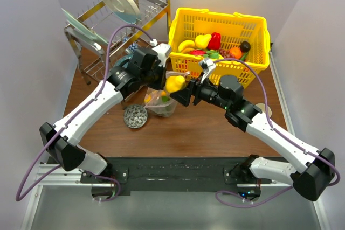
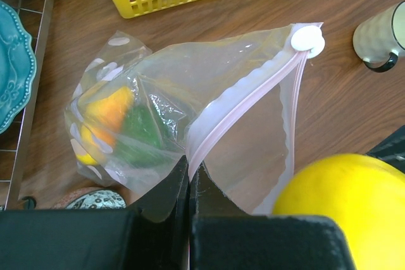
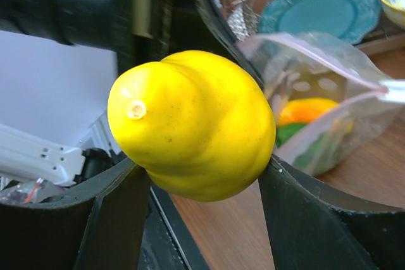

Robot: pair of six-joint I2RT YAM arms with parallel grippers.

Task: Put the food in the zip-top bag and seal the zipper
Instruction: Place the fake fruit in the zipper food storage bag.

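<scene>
The clear zip-top bag (image 2: 209,105) lies on the wooden table with its mouth open; orange and green food (image 2: 123,121) sits inside. Its pink zipper strip (image 2: 243,96) ends in a white slider (image 2: 307,39). My left gripper (image 2: 188,175) is shut on the bag's mouth edge and holds it up. My right gripper (image 3: 202,181) is shut on a yellow pear-shaped toy fruit (image 3: 193,124), held just by the bag's mouth (image 1: 175,83). The bag also shows in the right wrist view (image 3: 323,105). More toy food (image 1: 214,46) lies in the yellow basket.
The yellow mesh basket (image 1: 259,30) stands at the back right. A dish rack (image 1: 116,20) with plates is at the back left. A patterned small dish (image 1: 135,116) lies by the bag. A ceramic mug (image 2: 383,36) stands to the bag's right.
</scene>
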